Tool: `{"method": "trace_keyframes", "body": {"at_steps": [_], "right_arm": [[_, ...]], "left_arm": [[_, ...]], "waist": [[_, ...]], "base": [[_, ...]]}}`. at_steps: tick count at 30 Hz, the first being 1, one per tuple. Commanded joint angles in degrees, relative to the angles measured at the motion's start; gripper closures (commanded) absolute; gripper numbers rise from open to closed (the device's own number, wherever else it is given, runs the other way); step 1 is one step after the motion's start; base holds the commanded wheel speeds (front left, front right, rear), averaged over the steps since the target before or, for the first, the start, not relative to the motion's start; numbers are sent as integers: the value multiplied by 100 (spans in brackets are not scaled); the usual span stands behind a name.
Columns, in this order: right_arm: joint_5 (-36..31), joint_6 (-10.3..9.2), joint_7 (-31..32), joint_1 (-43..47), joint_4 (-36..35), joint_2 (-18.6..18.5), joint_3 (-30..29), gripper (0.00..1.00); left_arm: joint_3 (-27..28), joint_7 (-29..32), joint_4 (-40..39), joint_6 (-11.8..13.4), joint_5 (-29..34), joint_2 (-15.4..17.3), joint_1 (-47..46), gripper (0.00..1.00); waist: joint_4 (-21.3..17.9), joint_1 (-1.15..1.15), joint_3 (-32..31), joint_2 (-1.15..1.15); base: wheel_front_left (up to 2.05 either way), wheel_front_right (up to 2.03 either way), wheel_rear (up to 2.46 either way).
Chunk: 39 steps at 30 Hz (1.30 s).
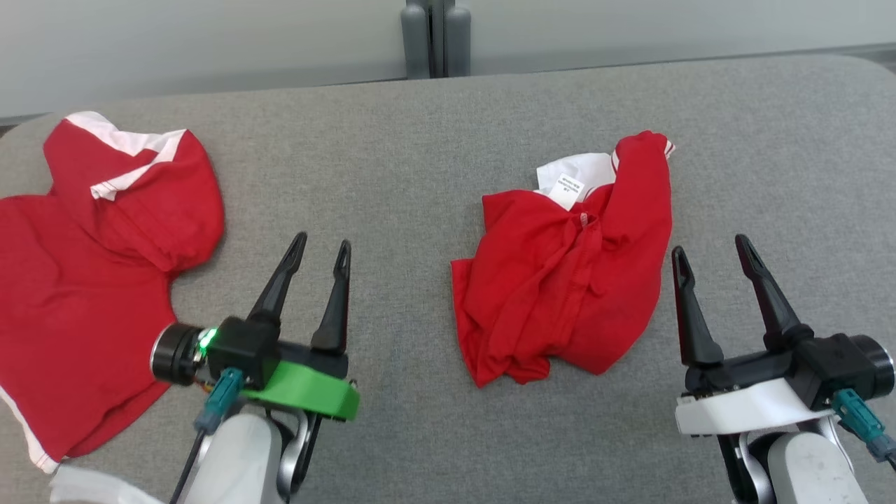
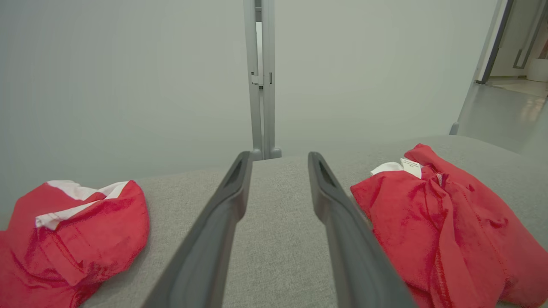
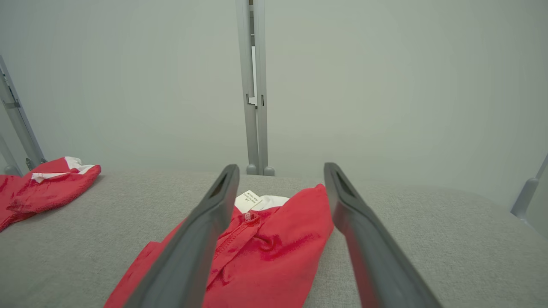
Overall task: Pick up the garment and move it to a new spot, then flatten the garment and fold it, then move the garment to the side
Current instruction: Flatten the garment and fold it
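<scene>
A crumpled red garment with a white collar and label lies in the middle of the grey table; it shows at the right in the left wrist view and between the fingers in the right wrist view. My left gripper stands open to its left, over bare table, holding nothing. My right gripper stands open just right of the garment's edge, apart from it and holding nothing. Between the left fingers only grey cloth shows.
A second red garment with white trim is spread at the table's left edge, also seen in the left wrist view and the right wrist view. A grey post stands behind the table against a pale wall.
</scene>
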Motion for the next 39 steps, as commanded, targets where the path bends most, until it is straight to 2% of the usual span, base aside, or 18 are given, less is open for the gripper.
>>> {"method": "trace_keyframes", "body": {"at_steps": [1,3,4,5,6,7,8,9,10,12,13,20,29,30,31,32,35,39], "right_arm": [[15,-8,-3,-195,-46,-12,11,0],[28,-8,-3,-380,-75,-13,31,0],[14,-8,-3,-470,-85,-12,68,0],[-1,-8,-4,-563,-91,-10,114,0],[-3,-8,-3,-654,-93,-8,159,0],[-9,-8,-3,-714,-91,-9,192,0],[-4,-8,-3,-784,-91,-11,225,0],[31,-8,-3,-840,-96,-13,242,0],[59,-8,-3,-905,-115,-11,274,0],[94,-8,-3,-977,-139,-6,320,0],[122,-8,-3,-998,-157,-7,338,0],[298,-8,-3,-1157,-221,-5,484,0],[529,-8,-4,-1253,-242,-6,590,0],[552,-8,-3,-1240,-240,-5,574,0],[561,-8,-3,-1216,-232,-6,559,0],[575,-8,-3,-1198,-227,-5,542,0],[594,-8,-3,-1108,-194,-5,501,0],[579,-8,-3,-1018,-157,-8,426,0]], "left_arm": [[-93,-2,142,-42,81,7,-383,29],[-385,-1,388,-75,312,143,-946,33],[-535,-3,513,-84,444,240,-1269,31],[-650,-2,642,-82,510,286,-1507,28],[-802,-1,798,-90,595,321,-1806,20],[-936,0,946,-94,627,344,-2052,22],[-1198,0,1146,-97,626,379,-2393,33],[-1382,-2,1262,-97,623,404,-2669,40],[-1557,-3,1417,-92,567,422,-3006,36],[-1874,0,1770,-86,382,403,-3366,18],[-2102,7,2023,-86,291,376,-3609,0],[-3487,565,3364,-86,-799,195,-5012,0],[-4457,1388,4533,-88,-1802,88,-5882,0],[-4642,1536,4575,-89,-1944,78,-5923,7],[-4817,1696,4605,-91,-2090,85,-5949,65],[-4983,1790,4594,-92,-2199,103,-5944,100],[-5204,1694,4459,-92,-2730,218,-6001,100],[-5416,1340,4045,-92,-3401,186,-6154,100]], "waist": [[-260,0,668,0],[-362,0,998,0],[-433,0,1170,0],[-500,0,1307,0],[-580,0,1453,0],[-640,0,1560,0],[-716,0,1686,0],[-781,0,1788,0],[-860,0,1891,0],[-983,0,2015,0],[-1052,0,2084,0],[-1469,0,2399,0],[-1962,0,2582,0],[-1992,0,2575,0],[-2012,0,2561,0],[-2022,0,2545,0],[-2019,0,2426,0],[-1927,0,2157,0]], "base": [[0,0,0],[0,0,0],[0,0,0],[0,0,0],[0,0,0],[0,0,0],[0,0,0],[0,0,0],[0,0,0],[0,0,0],[0,0,0],[0,0,0],[0,0,0],[0,0,0],[0,0,0],[0,0,0],[0,0,0],[0,0,0]]}}
